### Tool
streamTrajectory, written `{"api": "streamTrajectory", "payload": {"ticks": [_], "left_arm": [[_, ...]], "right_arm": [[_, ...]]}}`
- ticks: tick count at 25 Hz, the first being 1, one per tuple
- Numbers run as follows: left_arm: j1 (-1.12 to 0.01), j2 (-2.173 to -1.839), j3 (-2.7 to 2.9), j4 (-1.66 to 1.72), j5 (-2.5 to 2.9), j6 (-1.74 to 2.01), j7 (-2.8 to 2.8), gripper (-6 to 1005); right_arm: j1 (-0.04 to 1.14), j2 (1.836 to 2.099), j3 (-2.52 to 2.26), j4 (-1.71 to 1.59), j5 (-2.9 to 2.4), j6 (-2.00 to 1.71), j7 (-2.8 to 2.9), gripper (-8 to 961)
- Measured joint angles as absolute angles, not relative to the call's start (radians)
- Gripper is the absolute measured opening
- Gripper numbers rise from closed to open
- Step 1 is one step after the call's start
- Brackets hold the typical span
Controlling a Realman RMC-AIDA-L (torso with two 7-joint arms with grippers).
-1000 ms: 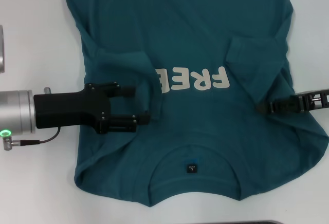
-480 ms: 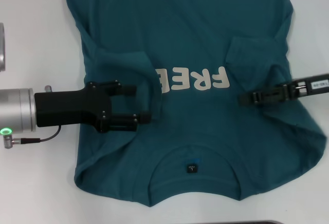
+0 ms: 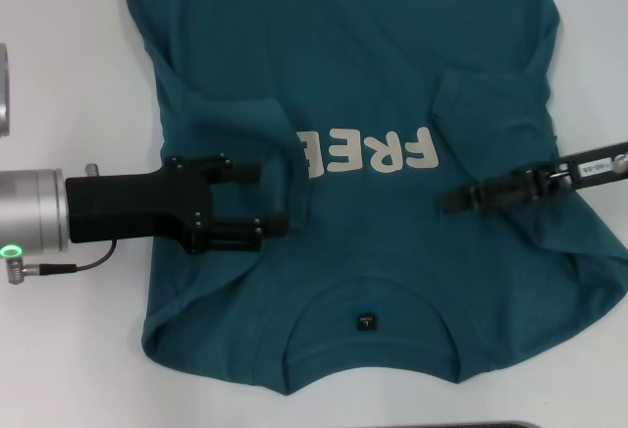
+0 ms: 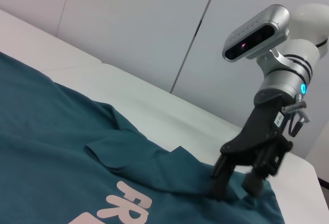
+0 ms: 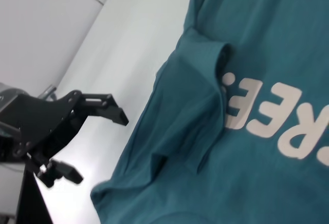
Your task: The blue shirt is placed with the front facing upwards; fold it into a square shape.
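The blue shirt (image 3: 343, 55) lies flat on the white table, cream letters (image 3: 378, 151) up and the black neck label (image 3: 364, 321) nearest me. Both sleeves are folded inward onto the chest. My left gripper (image 3: 263, 197) is open, level with the table, its fingers above the folded left sleeve. The right wrist view shows this left gripper (image 5: 97, 146) open beside the shirt (image 5: 277, 44). My right gripper (image 3: 444, 202) reaches in from the right, just below the letters. In the left wrist view this right gripper (image 4: 235, 187) stands with fingers apart, tips on the cloth (image 4: 51, 157).
White table (image 3: 69, 55) surrounds the shirt on the left and near sides. A silver cylinder (image 3: 3, 94) pokes in at the left edge. A dark strip (image 3: 471, 425) runs along the near edge. Pale wall panels (image 4: 128, 23) stand behind the table.
My right gripper has slid leftward over the shirt, from the right side to just below the letters. The left gripper has stayed where it was.
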State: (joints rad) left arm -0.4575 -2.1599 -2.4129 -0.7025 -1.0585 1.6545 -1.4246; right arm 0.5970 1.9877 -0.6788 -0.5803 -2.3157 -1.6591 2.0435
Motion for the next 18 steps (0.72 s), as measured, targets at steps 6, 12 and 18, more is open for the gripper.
{"api": "streamTrajectory", "payload": {"ticks": [6, 12, 18], "left_arm": [[-0.460, -2.161, -2.412, -0.703, -1.058, 1.655, -1.425, 874], [-0.460, -2.161, -2.402, -0.702, -1.059, 1.654, -1.425, 874], [-0.460, -2.161, -2.400, -0.702, -1.060, 1.654, -1.426, 874]], "right_arm": [[0.552, 1.961, -0.595, -0.582, -2.310, -1.636, 2.043, 640], [0.502, 1.936, -0.545, -0.593, -2.312, -1.587, 2.067, 641], [0.478, 1.925, -0.540, -0.624, -2.312, -1.547, 2.107, 641]]}}
